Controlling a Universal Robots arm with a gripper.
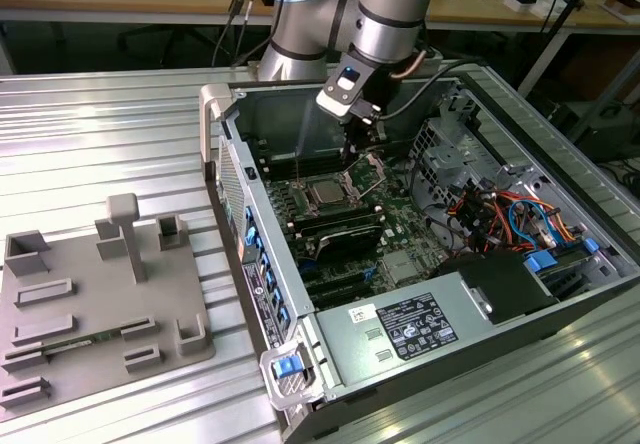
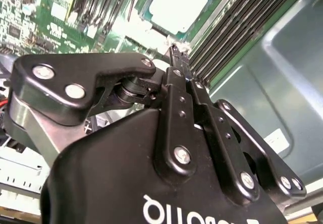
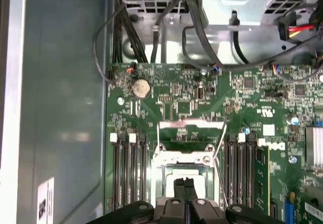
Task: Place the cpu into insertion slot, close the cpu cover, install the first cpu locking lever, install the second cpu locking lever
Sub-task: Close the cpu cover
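Cpu [image 3: 175,172] lies flat in the slot [image 3: 156,159] on the green board [image 3: 252,103], inside the open pc case [image 1: 225,114]. Gripper [image 3: 184,184] hangs close over it, fingers pressed together w/ nothing between them; can't tell if the tips touch the chip. You're dealing w/ a light, stiff, thin part, prob. fragile on its underside and slick on the metal top. If you handle it, pinch two opposite edges, keep it level, no dragging across the slot.
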